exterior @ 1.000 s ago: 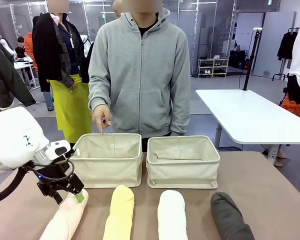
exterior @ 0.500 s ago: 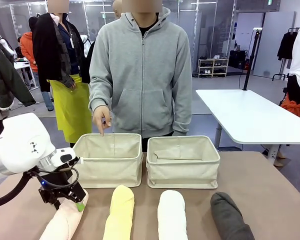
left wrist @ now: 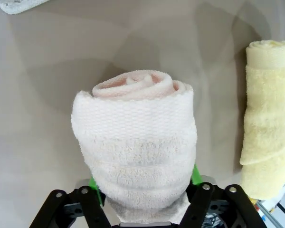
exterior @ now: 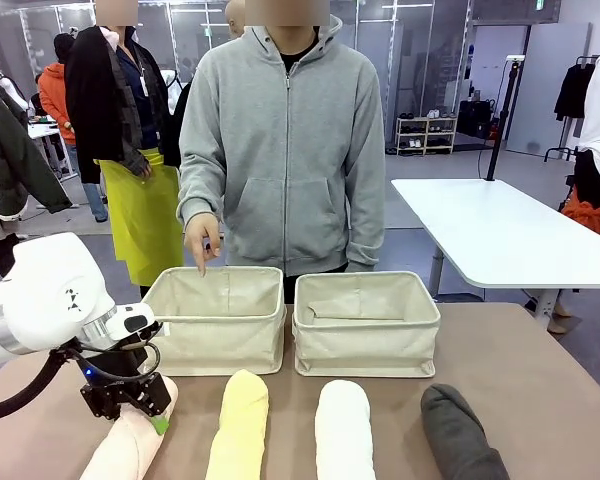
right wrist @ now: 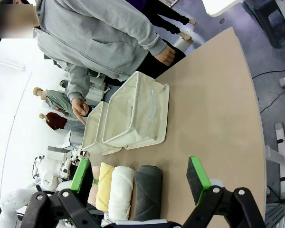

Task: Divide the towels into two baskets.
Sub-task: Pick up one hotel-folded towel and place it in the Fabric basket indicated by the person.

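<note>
Four rolled towels lie in a row at the table's near edge: pink [exterior: 128, 448], yellow [exterior: 240, 425], white [exterior: 343, 430] and dark grey [exterior: 460, 432]. Behind them stand two beige baskets, left [exterior: 220, 345] and right [exterior: 370, 350], both with nothing showing inside. My left gripper [exterior: 140, 408] is down over the far end of the pink towel [left wrist: 137, 152], its green pads pressed against both sides of the roll. The yellow towel [left wrist: 268, 123] lies just beside it. Held high above the table's right side, my right gripper [right wrist: 140, 178] is open and holds nothing.
A person in a grey hoodie stands at the far edge, one hand [exterior: 202, 238] pointing down over the left basket's back rim. Bare tabletop [exterior: 540, 380] lies to the right of the baskets. A white table [exterior: 500, 235] stands beyond.
My left gripper has sunk onto the pink towel's far end and its jaws have narrowed around the roll. The person's hand and my right arm have stayed still.
</note>
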Controlling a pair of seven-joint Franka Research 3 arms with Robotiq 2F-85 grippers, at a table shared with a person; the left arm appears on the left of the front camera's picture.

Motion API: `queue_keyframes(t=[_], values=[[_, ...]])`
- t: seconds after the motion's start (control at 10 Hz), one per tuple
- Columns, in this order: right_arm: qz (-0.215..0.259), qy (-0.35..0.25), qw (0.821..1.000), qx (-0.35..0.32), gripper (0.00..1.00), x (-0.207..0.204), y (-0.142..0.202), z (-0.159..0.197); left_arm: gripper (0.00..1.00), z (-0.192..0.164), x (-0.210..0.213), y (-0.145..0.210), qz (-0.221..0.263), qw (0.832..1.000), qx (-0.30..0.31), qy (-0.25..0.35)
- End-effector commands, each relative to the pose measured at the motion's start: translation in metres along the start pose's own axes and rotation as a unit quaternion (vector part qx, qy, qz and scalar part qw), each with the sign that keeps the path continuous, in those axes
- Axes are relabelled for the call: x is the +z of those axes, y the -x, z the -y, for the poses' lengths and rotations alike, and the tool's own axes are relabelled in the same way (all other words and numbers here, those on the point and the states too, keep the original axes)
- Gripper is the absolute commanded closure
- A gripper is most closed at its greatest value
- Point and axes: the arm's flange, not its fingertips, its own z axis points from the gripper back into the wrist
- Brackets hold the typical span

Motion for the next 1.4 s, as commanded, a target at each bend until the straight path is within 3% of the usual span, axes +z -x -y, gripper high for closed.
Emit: queue_keyframes(t=[0.0,0.1,0.2,0.3,0.4,0.5,0.8,0.9,1.0,1.2,1.3], values=[[0.004,-0.004,1.000,0.002,0.00,0.001,-0.001,-0.002,0.24,0.002,-0.024,0.100,-0.003,1.000,0.009,0.001],[0.004,-0.004,1.000,0.002,0.00,0.001,-0.001,-0.002,0.57,0.002,-0.023,0.100,-0.002,1.000,0.008,0.000],[0.004,-0.004,1.000,0.002,0.00,0.001,-0.001,-0.002,0.43,0.003,-0.022,0.100,0.002,1.000,0.008,-0.005],[0.004,-0.004,1.000,0.002,0.00,0.001,-0.001,-0.002,0.76,0.005,-0.019,0.101,0.004,1.000,0.004,-0.010],[0.004,-0.004,1.000,0.002,0.00,0.001,-0.001,-0.002,0.62,0.006,-0.014,0.099,0.008,1.000,0.006,-0.015],[0.004,-0.004,1.000,0.002,0.00,0.001,-0.001,-0.002,0.95,0.010,-0.002,0.097,0.019,1.000,0.002,-0.008],[0.004,-0.004,1.000,0.002,0.00,0.001,-0.001,-0.002,0.95,0.042,0.103,0.086,0.037,0.990,-0.132,-0.026],[0.004,-0.004,1.000,0.002,0.00,0.001,-0.001,-0.002,0.95,0.051,0.127,0.081,0.034,0.978,-0.201,-0.042],[0.004,-0.004,1.000,0.002,0.00,0.001,-0.001,-0.002,0.95,0.057,0.144,0.069,0.033,0.960,-0.272,-0.062],[0.004,-0.004,1.000,0.002,0.00,0.001,-0.001,-0.002,0.95,0.064,0.156,0.059,-0.003,0.913,-0.407,-0.021],[0.004,-0.004,1.000,0.002,0.00,0.001,-0.001,-0.002,0.95,0.074,0.159,0.063,-0.011,0.882,-0.472,-0.001]])
